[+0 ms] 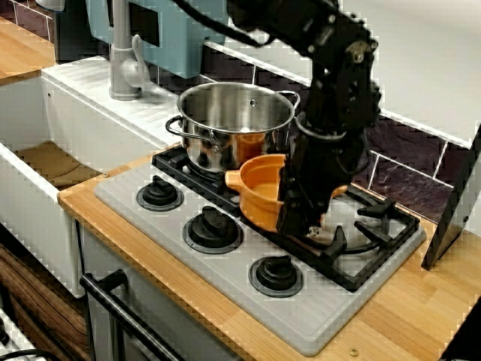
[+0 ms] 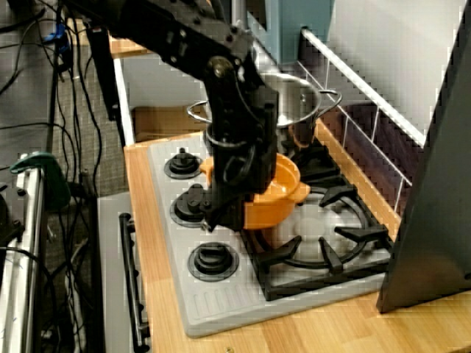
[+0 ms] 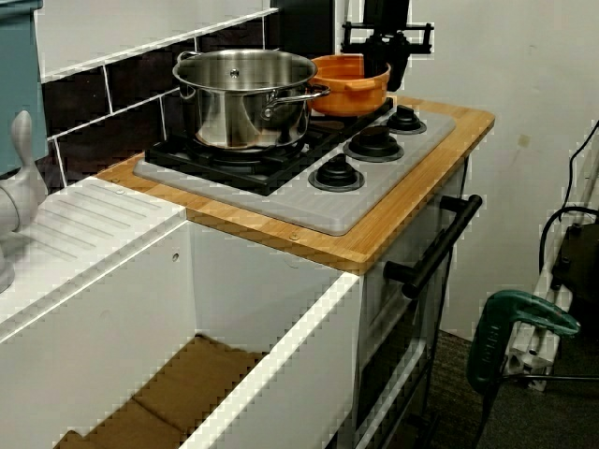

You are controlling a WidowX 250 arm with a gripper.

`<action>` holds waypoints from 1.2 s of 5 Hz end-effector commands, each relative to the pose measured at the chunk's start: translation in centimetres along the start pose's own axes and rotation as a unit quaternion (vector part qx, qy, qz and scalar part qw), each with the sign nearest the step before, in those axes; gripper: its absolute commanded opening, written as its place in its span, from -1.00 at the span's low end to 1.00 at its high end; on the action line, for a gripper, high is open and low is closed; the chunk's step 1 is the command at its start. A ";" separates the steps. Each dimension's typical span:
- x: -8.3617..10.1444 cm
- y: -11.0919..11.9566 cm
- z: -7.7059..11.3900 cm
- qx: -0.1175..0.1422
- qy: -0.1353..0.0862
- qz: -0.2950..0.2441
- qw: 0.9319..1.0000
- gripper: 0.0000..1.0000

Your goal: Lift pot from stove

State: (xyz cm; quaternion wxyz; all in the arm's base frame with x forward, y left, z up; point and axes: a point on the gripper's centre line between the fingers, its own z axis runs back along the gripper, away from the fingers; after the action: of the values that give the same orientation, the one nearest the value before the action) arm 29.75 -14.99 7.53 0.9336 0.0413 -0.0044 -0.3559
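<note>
Even, soft indoor light; pictures low-resolution and grainy, with glare on the steel pot (image 1: pixel 233 120).

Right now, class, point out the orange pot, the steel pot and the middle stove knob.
orange pot (image 1: pixel 261 197): view from the front, outer wall.
steel pot (image 3: pixel 245 108): view from the sink side, shiny side wall.
middle stove knob (image 1: pixel 213 228): view from the front, top of the knob.

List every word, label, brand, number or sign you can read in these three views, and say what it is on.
None can be read in any view.
The orange pot, steel pot and stove show no print.
The stove's three knobs show no legible markings.
The gripper and the blue appliance behind the sink show no label.
</note>
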 end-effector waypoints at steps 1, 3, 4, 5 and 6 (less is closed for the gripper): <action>0.1 -0.9 5.7 0.017 -0.058 0.013 0.998 -1.00; -0.7 -1.3 8.7 0.025 -0.076 0.033 0.996 -1.00; -0.7 -1.4 10.2 0.034 -0.083 0.040 0.995 -1.00; -0.5 -1.3 11.5 0.042 -0.086 0.047 0.994 -1.00; -0.5 -1.1 13.0 0.049 -0.091 0.053 0.993 -1.00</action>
State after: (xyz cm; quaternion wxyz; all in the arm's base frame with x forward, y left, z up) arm 28.72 -15.82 17.86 0.9465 0.0620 -0.0682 -0.3092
